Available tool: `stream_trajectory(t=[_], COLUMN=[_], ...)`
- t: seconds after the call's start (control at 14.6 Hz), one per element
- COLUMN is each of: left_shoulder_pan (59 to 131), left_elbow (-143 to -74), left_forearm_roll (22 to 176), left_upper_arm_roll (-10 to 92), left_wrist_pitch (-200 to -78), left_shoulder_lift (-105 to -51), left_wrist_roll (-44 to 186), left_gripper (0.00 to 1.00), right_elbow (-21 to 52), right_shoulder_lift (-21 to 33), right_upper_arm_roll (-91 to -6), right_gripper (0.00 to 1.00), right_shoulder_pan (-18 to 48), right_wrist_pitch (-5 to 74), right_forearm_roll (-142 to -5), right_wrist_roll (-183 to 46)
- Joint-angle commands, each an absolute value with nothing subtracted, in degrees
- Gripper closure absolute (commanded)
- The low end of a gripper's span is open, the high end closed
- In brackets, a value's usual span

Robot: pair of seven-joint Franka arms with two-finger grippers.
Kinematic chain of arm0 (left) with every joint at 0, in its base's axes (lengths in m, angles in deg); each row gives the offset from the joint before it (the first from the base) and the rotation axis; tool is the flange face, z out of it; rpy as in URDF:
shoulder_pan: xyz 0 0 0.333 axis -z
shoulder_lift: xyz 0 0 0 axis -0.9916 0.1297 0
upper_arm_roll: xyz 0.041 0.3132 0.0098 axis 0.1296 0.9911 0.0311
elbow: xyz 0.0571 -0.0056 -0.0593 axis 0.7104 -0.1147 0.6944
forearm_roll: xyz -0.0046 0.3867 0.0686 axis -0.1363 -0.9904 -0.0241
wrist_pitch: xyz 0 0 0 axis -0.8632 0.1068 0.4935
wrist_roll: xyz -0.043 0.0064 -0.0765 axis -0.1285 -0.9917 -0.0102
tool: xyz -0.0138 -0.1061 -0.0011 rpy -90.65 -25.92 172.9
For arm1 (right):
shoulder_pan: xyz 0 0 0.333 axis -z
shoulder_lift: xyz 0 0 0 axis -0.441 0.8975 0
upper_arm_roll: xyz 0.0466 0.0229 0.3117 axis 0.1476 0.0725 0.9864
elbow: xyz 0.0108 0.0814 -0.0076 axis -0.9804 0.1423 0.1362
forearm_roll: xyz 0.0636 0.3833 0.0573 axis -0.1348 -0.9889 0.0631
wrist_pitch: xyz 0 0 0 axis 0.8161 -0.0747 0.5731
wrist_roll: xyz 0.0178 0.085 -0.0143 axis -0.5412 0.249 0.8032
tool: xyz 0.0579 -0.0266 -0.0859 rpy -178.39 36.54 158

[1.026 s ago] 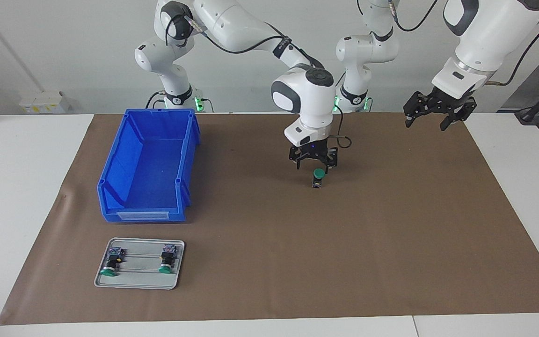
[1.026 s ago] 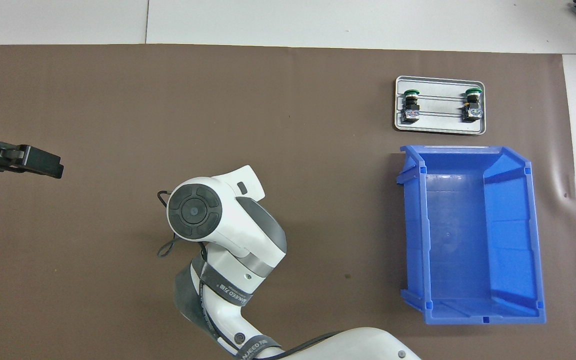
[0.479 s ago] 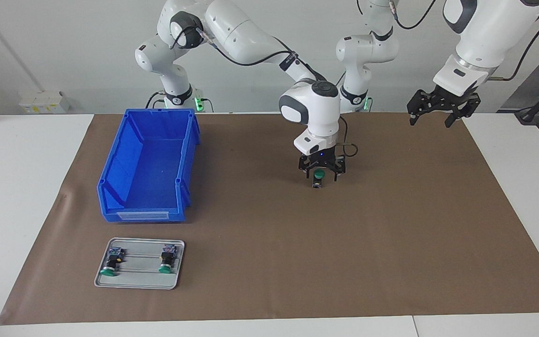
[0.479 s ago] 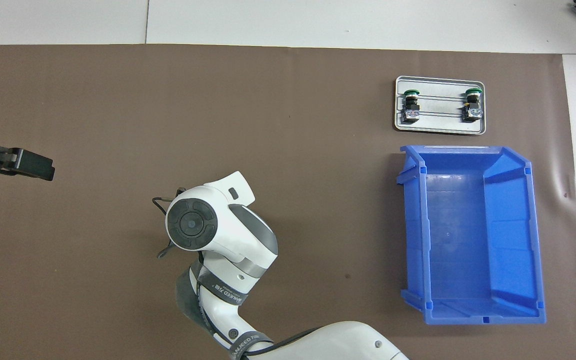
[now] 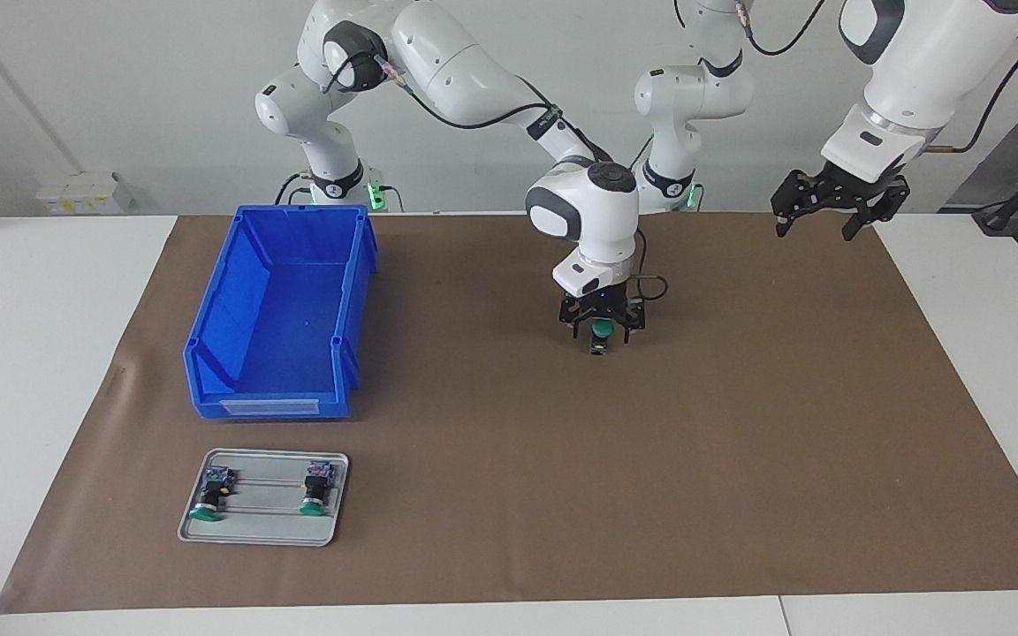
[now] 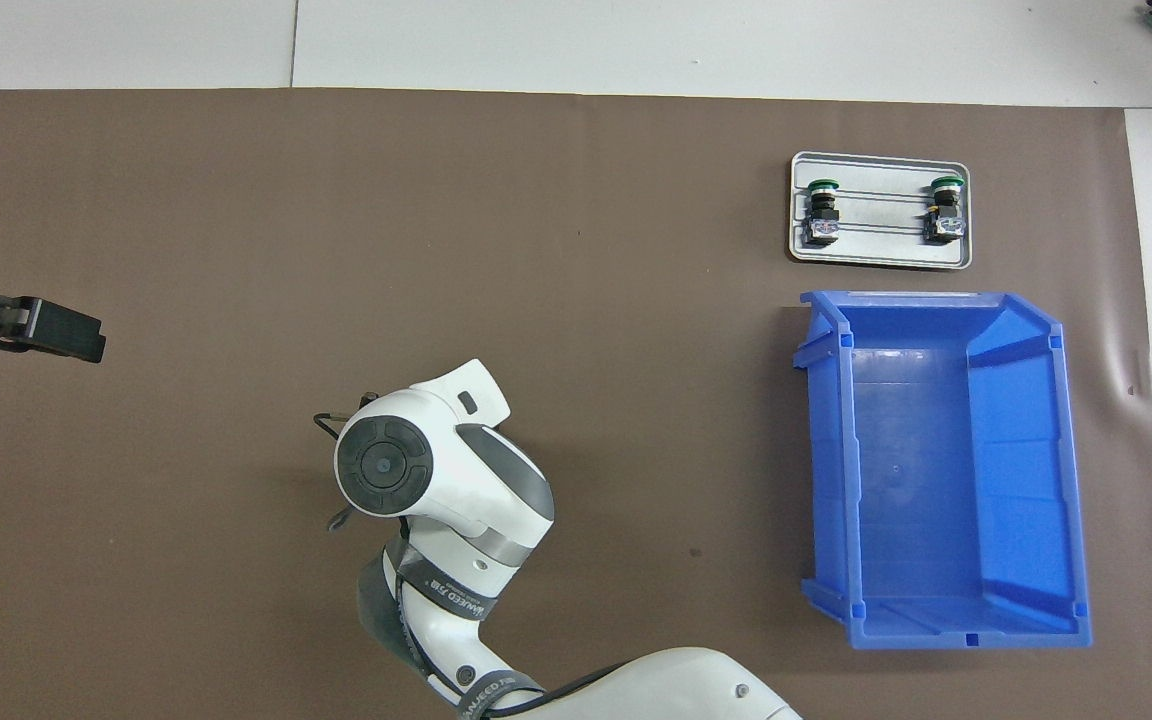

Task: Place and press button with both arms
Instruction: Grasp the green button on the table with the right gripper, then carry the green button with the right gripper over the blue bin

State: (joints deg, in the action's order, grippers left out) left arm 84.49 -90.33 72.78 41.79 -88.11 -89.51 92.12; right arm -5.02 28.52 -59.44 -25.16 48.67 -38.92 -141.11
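You're looking at two glossy white arms — the right arm and the left arm — built of rounded shells with dark grey bands at the joints. Black cables run along the outside of both, and one loops loose at the right arm's wrist. Each ends in a black, skeletal two-finger claw: the right gripper, the left gripper. Green lights glow at both bases — from overhead, the right arm's grey band carries small white lettering.
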Motion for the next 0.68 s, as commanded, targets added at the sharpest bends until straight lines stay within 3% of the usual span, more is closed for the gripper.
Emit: stream_trajectory(t=[0.0, 0.21, 0.34, 0.41, 0.48, 0.55, 0.62], left_shoulder_pan=[84.22, 84.22, 84.22, 84.22, 84.13, 84.13, 84.22], left_elbow=[-92.34, -92.43, -92.34, -92.34, -92.34, -92.34, -92.34], left_forearm_roll=[71.73, 71.73, 71.73, 71.73, 71.73, 71.73, 71.73], left_upper_arm_roll=[41.72, 41.72, 41.81, 41.72, 41.81, 41.81, 41.81], left_wrist_pitch=[-88.10, -88.10, -88.10, -88.10, -88.10, -88.19, -88.11], left_shoulder_lift=[-91.38, -91.38, -91.29, -91.38, -91.29, -91.38, -91.29], left_wrist_roll=[92.42, 92.42, 92.42, 92.42, 92.42, 92.42, 92.42], left_gripper=[0.00, 0.00, 0.00, 0.00, 0.00, 0.00, 0.00], right_elbow=[-3.50, -3.50, -3.50, -3.50, -3.59, -3.59, -3.59], right_shoulder_lift=[27.36, 27.36, 27.36, 27.36, 27.36, 27.36, 27.36], right_upper_arm_roll=[-59.54, -59.54, -59.54, -59.54, -59.54, -59.54, -59.54], right_gripper=[0.01, 0.04, 0.15, 0.35, 0.86, 1.00, 1.00], right_shoulder_pan=[-25.43, -25.08, -25.16, -25.16, -24.99, -24.72, -24.72], right_wrist_pitch=[49.58, 49.76, 49.85, 49.76, 49.67, 49.59, 49.50], right_forearm_roll=[-37.97, -37.88, -37.88, -37.88, -37.88, -38.14, -38.32], right_wrist_roll=[-141.62, -141.36, -141.36, -141.09, -140.22, -139.78, -139.60])
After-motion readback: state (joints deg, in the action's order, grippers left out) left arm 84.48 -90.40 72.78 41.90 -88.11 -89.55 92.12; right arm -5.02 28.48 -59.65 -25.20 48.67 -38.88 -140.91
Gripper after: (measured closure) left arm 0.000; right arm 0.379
